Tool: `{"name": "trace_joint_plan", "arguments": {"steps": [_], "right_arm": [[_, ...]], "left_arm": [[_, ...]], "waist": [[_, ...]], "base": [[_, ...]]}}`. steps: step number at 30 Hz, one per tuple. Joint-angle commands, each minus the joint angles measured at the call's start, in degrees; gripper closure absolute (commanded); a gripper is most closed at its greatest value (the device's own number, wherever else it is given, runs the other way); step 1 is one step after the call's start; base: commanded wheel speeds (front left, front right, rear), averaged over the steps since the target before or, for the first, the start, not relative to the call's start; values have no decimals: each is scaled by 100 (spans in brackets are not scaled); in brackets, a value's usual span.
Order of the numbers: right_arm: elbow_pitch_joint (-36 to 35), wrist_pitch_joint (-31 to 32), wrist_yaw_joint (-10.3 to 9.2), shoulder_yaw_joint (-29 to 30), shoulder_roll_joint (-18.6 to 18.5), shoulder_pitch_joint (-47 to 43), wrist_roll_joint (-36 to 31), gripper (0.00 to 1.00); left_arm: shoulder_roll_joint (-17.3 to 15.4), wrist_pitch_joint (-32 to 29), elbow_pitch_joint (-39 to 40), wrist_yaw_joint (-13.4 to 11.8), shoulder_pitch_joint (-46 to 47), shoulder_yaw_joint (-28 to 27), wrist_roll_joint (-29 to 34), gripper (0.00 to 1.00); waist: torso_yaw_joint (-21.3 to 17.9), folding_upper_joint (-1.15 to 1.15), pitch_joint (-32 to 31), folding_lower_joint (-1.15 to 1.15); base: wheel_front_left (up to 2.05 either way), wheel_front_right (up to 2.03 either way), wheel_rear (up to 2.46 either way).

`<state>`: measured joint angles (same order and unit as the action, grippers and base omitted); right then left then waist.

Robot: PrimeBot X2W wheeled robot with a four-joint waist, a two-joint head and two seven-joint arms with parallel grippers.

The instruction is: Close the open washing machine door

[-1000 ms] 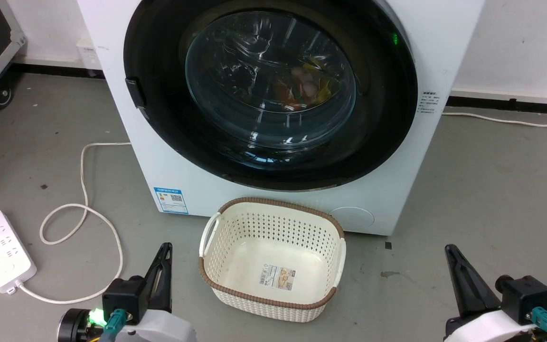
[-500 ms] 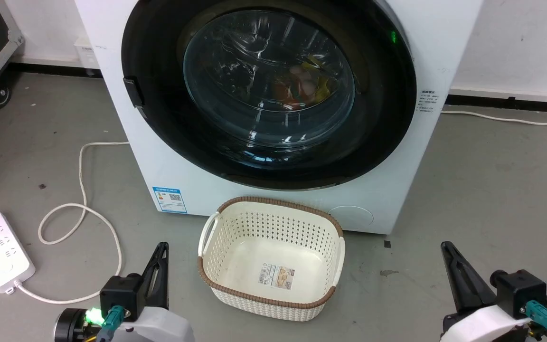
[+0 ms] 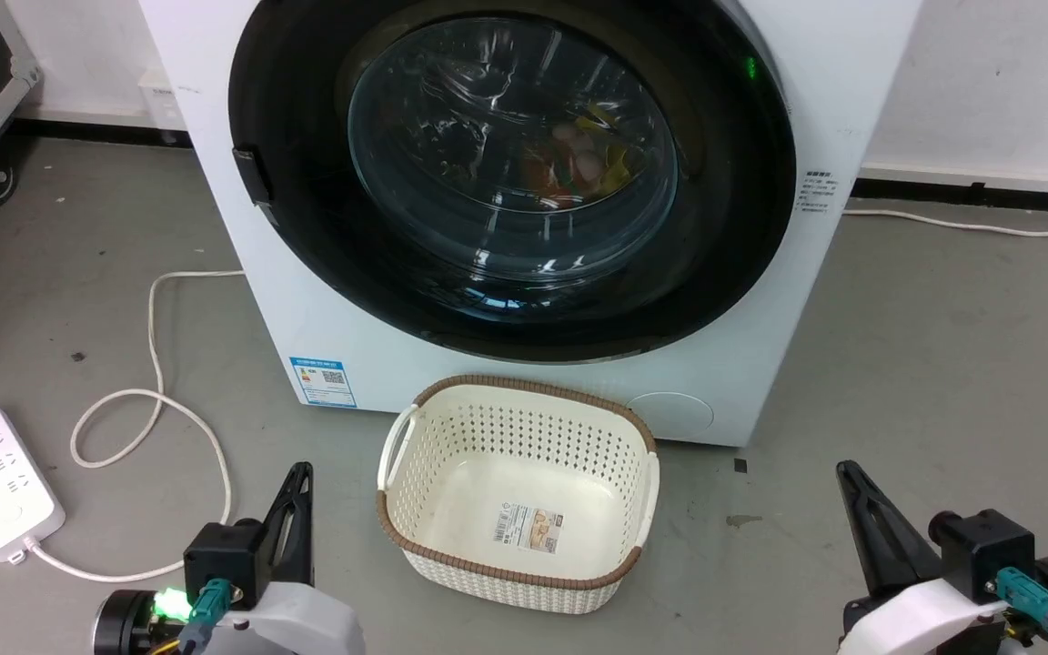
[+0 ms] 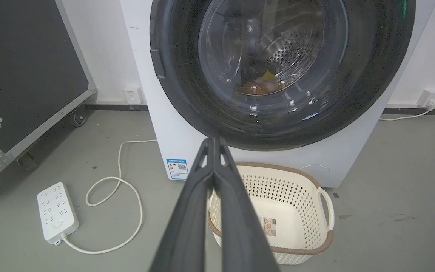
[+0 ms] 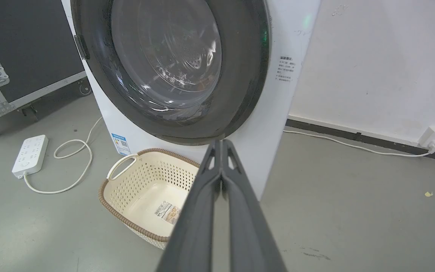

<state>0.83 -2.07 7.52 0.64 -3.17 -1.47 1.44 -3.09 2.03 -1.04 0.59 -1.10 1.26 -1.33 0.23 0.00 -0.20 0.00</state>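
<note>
The left gripper sits low at the near left of the head view, its two dark fingers pressed together along their whole length and holding nothing; its own wrist view shows the same sealed pair pointing up toward the machine. The right gripper mirrors it at the near right, also fully closed and empty, its tips meeting in a single point. Over the last second almost nothing has changed: the whole head view has slid a little, machine, basket and floor together, which reads as the camera moving, not the things. Both grippers have stayed shut and low, well apart from the machine. Between them on the floor stands the cream basket, empty, just in front of the washing machine. The washing machine door lies flat against the white front, its black ring flush all the way round in all three views, with colourful laundry visible through the glass bowl. Judged from this, the door is already closed, the arms are clear of it, and nothing seems left to do.
</note>
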Motion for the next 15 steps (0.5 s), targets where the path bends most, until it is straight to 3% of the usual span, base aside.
{"name": "trace_joint_plan", "arguments": {"steps": [1,15], "right_arm": [[-43,29,-3,-15,26,90,-55,100],[-80,193,-3,-60,29,143,-137,100]], "left_arm": [[2,-26,31,-38,90,-24,58,100],[20,-189,98,-57,109,-118,128,100]], "waist": [[-2,0,1,0],[-21,0,18,0]], "base": [[0,0,0],[0,0,0]]}}
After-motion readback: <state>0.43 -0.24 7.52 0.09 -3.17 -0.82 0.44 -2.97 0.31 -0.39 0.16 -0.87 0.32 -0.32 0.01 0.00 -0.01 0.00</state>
